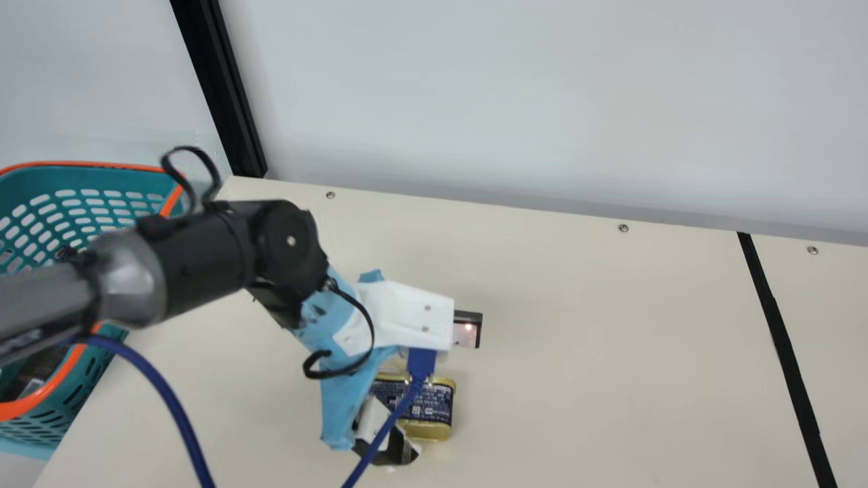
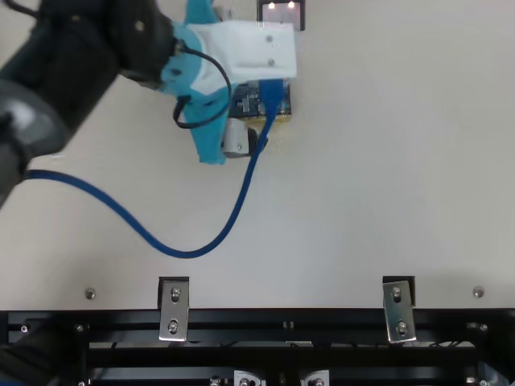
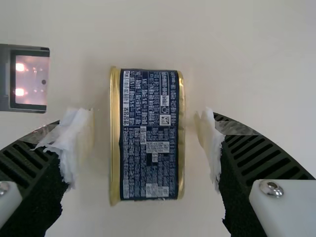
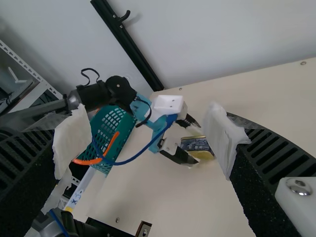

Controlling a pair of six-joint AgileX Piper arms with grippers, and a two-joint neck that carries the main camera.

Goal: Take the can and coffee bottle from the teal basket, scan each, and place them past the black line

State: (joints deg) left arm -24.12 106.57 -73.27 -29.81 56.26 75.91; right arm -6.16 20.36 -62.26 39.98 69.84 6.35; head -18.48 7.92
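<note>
the can (image 3: 150,133) lies between the 2 spread left fingers (image 1: 400,451).

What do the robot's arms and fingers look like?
The left arm is grey and black, with a light-blue covering, a white block, thin black cable loops and a thick blue cable. The left fingers and right fingers are black and ribbed, with white padding near their tips.

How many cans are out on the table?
1. The can lies between the open fingers of the left gripper, near the scanner. The left arm may hide others.
</note>
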